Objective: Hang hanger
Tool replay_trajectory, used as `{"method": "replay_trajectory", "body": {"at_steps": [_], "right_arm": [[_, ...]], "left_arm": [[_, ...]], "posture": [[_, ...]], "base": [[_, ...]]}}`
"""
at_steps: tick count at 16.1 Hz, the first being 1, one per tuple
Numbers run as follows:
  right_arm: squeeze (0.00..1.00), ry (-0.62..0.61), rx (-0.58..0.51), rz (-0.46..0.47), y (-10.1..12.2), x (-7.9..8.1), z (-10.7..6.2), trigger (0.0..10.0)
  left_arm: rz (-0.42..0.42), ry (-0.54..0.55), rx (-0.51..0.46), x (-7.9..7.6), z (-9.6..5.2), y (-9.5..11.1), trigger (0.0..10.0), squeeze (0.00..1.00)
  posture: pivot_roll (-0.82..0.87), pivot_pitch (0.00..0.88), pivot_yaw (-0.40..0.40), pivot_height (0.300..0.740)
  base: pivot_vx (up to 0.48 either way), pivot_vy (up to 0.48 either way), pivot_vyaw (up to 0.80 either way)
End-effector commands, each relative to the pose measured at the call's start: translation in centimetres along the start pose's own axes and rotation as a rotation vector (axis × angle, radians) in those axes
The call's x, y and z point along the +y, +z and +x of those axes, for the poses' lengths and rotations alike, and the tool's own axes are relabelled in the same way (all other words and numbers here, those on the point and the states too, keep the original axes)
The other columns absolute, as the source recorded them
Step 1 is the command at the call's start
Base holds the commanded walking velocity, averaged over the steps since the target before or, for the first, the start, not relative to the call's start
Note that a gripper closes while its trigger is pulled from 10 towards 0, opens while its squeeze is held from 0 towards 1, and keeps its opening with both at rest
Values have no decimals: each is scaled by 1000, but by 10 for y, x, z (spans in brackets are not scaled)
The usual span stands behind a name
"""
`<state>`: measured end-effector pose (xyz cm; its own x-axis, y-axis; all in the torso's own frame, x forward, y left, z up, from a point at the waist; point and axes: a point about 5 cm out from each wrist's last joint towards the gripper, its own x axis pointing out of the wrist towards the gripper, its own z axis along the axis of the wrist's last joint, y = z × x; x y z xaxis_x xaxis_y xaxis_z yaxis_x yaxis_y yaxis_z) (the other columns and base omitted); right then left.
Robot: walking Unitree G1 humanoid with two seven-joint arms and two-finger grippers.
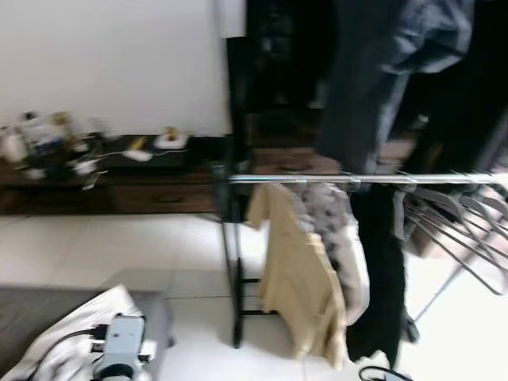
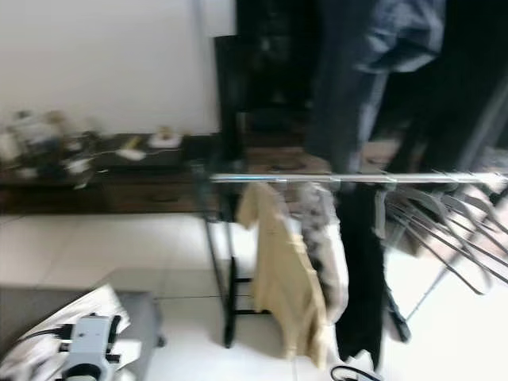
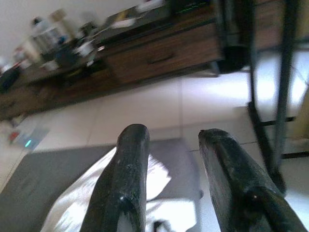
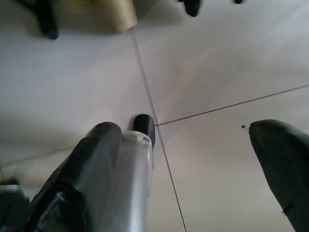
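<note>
Two head views, both blurred, look at a clothes rack point(image 1: 236, 262) with a black upright and a silver rail point(image 1: 365, 179) running off toward the robot's right. On the rail hang a beige garment point(image 1: 298, 278), a patterned white piece point(image 1: 333, 226) and a black garment point(image 1: 379, 270); further right a cluster of empty hangers point(image 1: 456, 226) sits on the rail, hooks over it and shoulders splaying down. Dark clothes point(image 1: 373, 71) hang higher behind. A low wooden cabinet point(image 1: 119, 190) cluttered with small items stands against the white wall. At the lower left the left arm point(image 1: 119, 349) comes up from the frame's edge, wrist housing and cables visible, above a grey mat point(image 1: 32, 317) with white cloth point(image 1: 71, 341) on it.

From the left wrist, the left gripper point(image 3: 169, 140) is level over that mat and cloth, aimed across the pale tiles at the cabinet and the rack's foot. Its two black fingers point(image 3: 126, 174) stand a moderate gap apart with nothing between them.

From the right wrist, the right gripper point(image 4: 203, 140) points straight down at the white tiled floor point(image 4: 217, 63), where grout lines cross. Its fingers are spread wide and hold nothing. A silver part with a black tip point(image 4: 144, 126) lies beside one finger; what it is cannot be told. The beige garment's hem shows at the frame's edge.
</note>
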<state>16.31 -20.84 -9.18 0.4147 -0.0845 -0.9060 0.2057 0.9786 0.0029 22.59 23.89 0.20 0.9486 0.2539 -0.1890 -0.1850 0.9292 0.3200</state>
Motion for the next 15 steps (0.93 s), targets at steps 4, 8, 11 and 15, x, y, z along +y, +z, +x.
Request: {"method": "replay_trajectory", "body": {"at_steps": [4, 8, 11, 15], "right_arm": [[0, -17, 0, -16, -1, -6, -1, 10000], [0, 0, -27, -3, 4, -4, 0, 10000], [0, 16, -30, -15, 4, -3, 0, 10000], [0, 19, -24, -27, 3, -4, -1, 10000]], "left_arm": [[2, -31, -17, -6, 1, 4, 10000, 0], [15, -51, -27, -8, 2, 6, 10000, 0], [17, -62, -36, -9, 2, 8, 10000, 0], [5, -54, -55, -8, 3, 12, 10000, 0]], "posture": [[83, 0, 22, 740], [79, 0, 27, 740], [79, 0, 25, 740], [82, 0, 18, 740]], "base": [[0, 0, -781], [0, -229, -116], [0, -480, 0], [0, -480, 0]]}}
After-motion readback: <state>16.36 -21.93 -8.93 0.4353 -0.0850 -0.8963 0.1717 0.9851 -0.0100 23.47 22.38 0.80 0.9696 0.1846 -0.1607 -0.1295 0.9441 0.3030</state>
